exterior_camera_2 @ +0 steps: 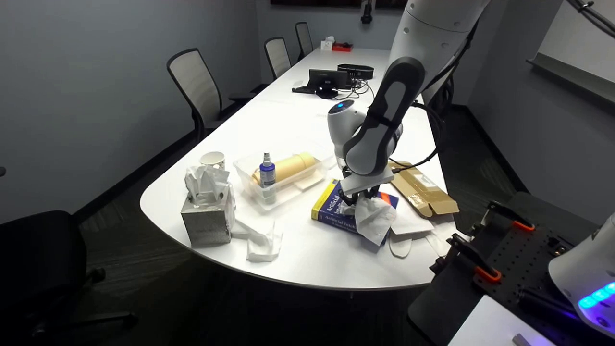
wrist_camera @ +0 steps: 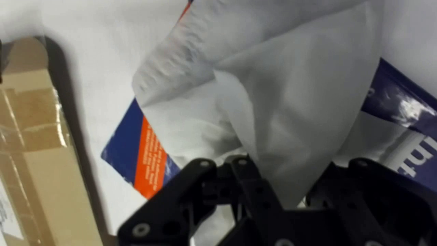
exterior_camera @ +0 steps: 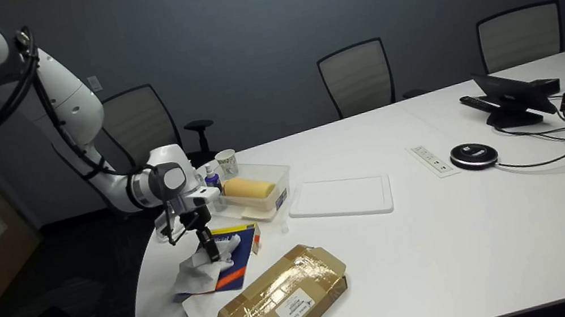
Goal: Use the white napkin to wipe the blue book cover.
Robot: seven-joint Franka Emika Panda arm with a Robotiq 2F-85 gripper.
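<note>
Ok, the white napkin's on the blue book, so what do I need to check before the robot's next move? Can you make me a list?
1. White napkin on the blue book cover: ok, it lies across part of it.
2. Napkin in the tool: ok, it runs between the fingers.
3. Tool squeezing tightly: cannot tell.
4. Orange stripe all covered: not ok, part is bare.
5. Cardboard box apart from the book: ok, a gap shows.
6. Cover clean underneath: cannot tell, the napkin hides it.

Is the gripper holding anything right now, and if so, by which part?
The white napkin, by a gathered fold caught in the gripper. Whether that fold is its middle or an edge is hidden.
</note>
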